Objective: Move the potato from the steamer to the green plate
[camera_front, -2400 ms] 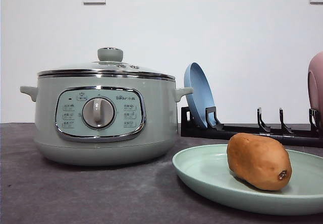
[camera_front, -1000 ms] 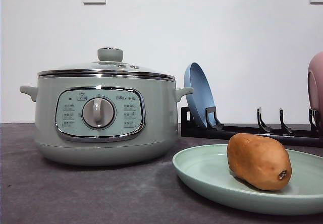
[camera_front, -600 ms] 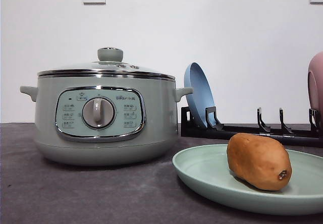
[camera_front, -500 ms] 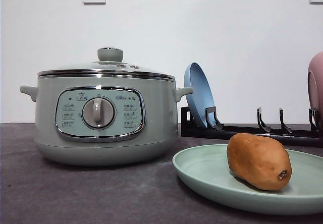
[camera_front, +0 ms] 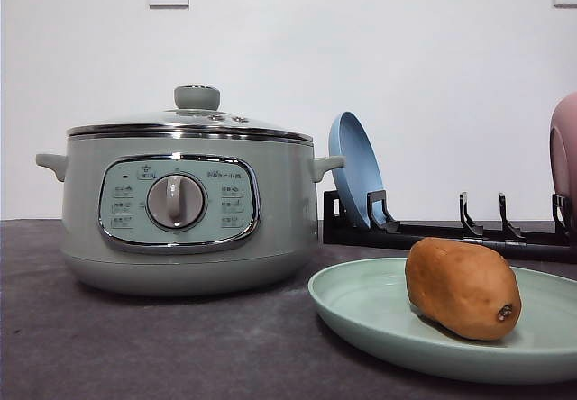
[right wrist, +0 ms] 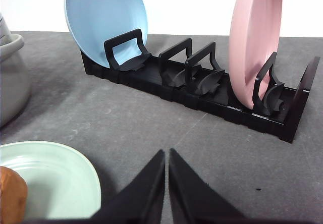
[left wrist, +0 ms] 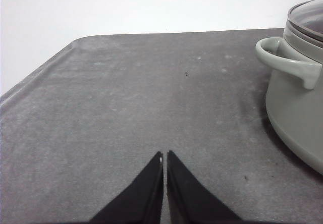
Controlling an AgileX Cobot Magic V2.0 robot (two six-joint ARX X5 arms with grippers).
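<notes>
Orange-brown potato (camera_front: 462, 288) lies on green plate (camera_front: 361, 314), just right of lidded steamer (camera_front: 185, 211). I read L gripper (left wrist: 164, 156) fingers together, empty, over grey table (left wrist: 126, 98). R gripper (right wrist: 167, 153) likewise together, near dish rack (right wrist: 202, 90) w/ blue plate (right wrist: 103, 19) & pink dish (right wrist: 252, 42).

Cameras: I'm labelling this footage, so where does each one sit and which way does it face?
Front: low at table height, facing the wall; steamer on the left, potato on the green plate; no arm visible.
Left wrist: above the shut left claw, looking across the table.
Right wrist: above the shut right claw, facing the rack.
All three share the steamer.
</notes>
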